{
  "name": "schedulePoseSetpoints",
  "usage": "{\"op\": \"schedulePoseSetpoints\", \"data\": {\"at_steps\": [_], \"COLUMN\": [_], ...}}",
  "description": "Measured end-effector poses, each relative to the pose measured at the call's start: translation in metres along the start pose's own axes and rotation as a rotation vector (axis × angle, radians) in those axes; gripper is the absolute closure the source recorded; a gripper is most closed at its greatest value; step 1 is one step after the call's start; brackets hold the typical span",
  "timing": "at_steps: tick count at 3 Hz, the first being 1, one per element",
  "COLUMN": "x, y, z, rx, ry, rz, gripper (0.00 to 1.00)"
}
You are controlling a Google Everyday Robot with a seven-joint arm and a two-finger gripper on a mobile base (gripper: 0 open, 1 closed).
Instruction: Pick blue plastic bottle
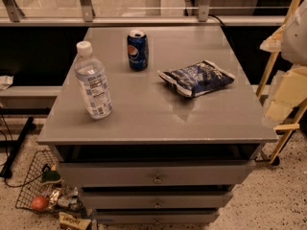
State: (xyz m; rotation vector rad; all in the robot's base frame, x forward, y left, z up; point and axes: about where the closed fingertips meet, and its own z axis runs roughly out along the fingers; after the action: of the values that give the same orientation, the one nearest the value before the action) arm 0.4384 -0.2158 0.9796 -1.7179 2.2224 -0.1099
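Observation:
The blue plastic bottle stands upright near the front left of the grey cabinet top. It is clear, with a white cap and a white-blue label. A blue Pepsi can stands behind it toward the middle back. A blue-and-white snack bag lies flat to the right. My gripper shows as a pale shape at the right edge of the view, beyond the cabinet's right side and far from the bottle, holding nothing that I can see.
The cabinet has drawers in front, the top one slightly pulled out. A wire basket with small items sits on the floor at lower left. A wooden frame stands at the right. A railing runs behind.

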Motion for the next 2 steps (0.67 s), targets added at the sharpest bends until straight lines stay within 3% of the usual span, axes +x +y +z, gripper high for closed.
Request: {"op": "schedulePoseSetpoints", "data": {"at_steps": [1, 2], "x": [0.0000, -0.0017], "y": [0.0000, -0.0005], "z": [0.0000, 0.0063], "rx": [0.000, -0.011], "ry": [0.000, -0.078], "rz": [0.000, 0.050], "gripper": [0.00, 0.00]}}
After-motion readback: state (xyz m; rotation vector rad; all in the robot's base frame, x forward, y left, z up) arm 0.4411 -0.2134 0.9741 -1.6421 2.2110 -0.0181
